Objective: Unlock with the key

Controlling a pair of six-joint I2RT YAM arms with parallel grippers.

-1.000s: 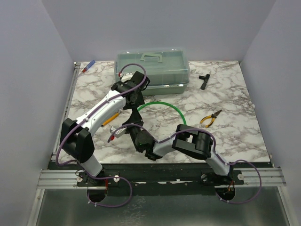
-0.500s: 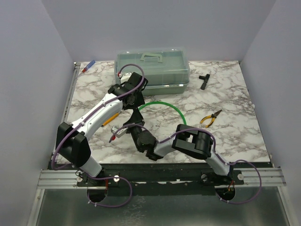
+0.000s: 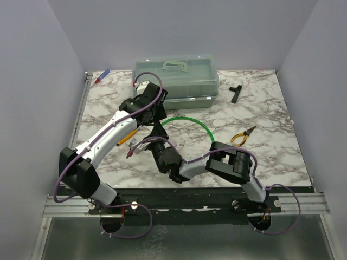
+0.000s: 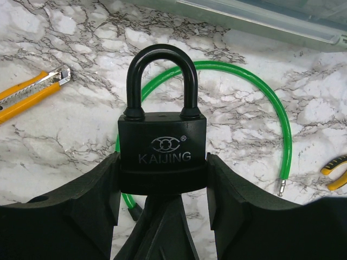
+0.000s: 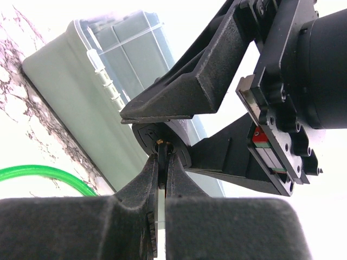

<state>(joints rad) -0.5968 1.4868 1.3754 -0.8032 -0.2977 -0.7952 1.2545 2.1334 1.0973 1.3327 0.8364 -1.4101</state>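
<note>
My left gripper (image 4: 162, 174) is shut on the body of a black padlock (image 4: 162, 154) marked KAIJING. The padlock's shackle (image 4: 161, 76) is closed and points away from the wrist. My right gripper (image 5: 164, 158) is shut on the key (image 5: 164, 162), whose thin black head is pinched between the fingers. The key's tip sits in the keyhole in the padlock's underside (image 5: 161, 142). In the top view the two grippers meet above the table's middle left, the left one (image 3: 157, 127) above the right one (image 3: 159, 145).
A green cable loop (image 3: 191, 121) lies under the grippers. A translucent lidded box (image 3: 176, 78) stands at the back. A black T-shaped tool (image 3: 235, 92) and yellow pliers (image 3: 242, 136) lie on the right. A yellow utility knife (image 4: 30, 92) lies to the left.
The left arm's elbow has swung left and its wrist has turned, with the padlock still in it. The right gripper stays at the padlock's underside with the key.
</note>
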